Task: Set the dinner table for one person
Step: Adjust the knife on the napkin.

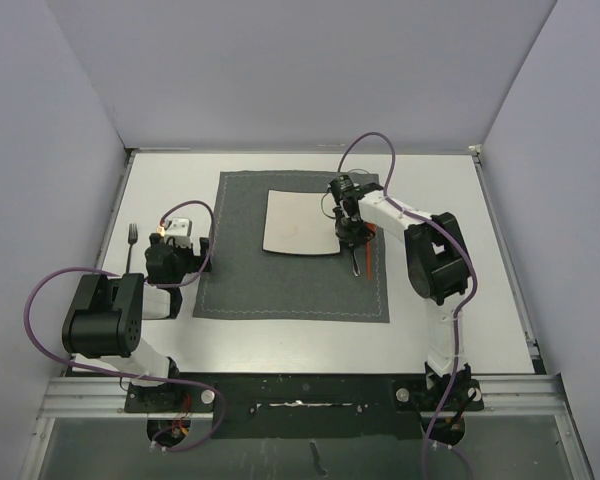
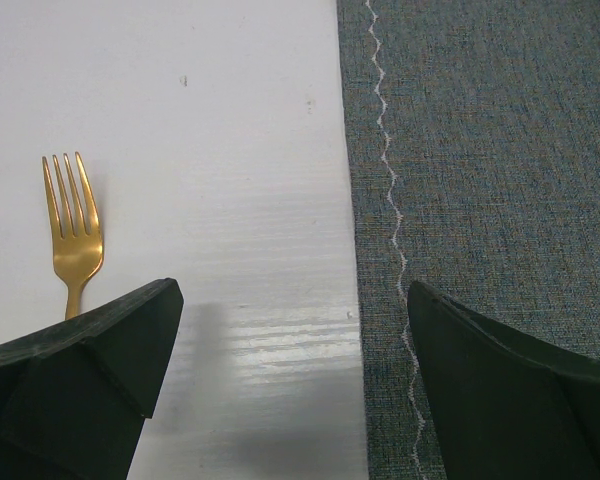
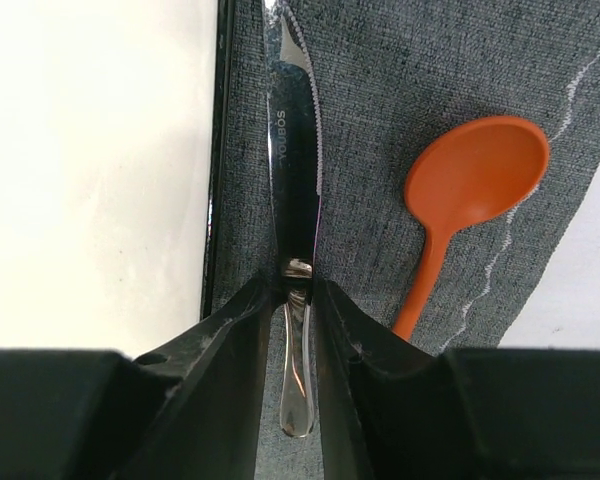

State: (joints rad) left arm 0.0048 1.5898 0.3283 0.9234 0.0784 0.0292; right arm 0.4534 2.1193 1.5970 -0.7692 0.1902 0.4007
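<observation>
Right gripper [image 3: 295,285] jaws narrowly flank the knife [image 3: 295,150] handle, grip uncertain. Knife and spoon [image 3: 475,170] lie on mat [image 3: 400,80], right of plate [image 3: 90,170]. Fork [image 2: 75,230], lower left, sits on the table [image 2: 200,120], not yet placed. Left gripper [image 2: 292,290] gapes empty.

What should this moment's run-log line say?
left gripper open, beside fork | right gripper straddling knife on placemat, next to spoon

Knife [image 3: 295,200], orange spoon [image 3: 475,180] on grey placemat [image 1: 290,290] beside white plate [image 1: 298,222].

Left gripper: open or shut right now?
Open. In the left wrist view the left gripper shows fingers wide apart, only dinner table and placemat between them.
</observation>
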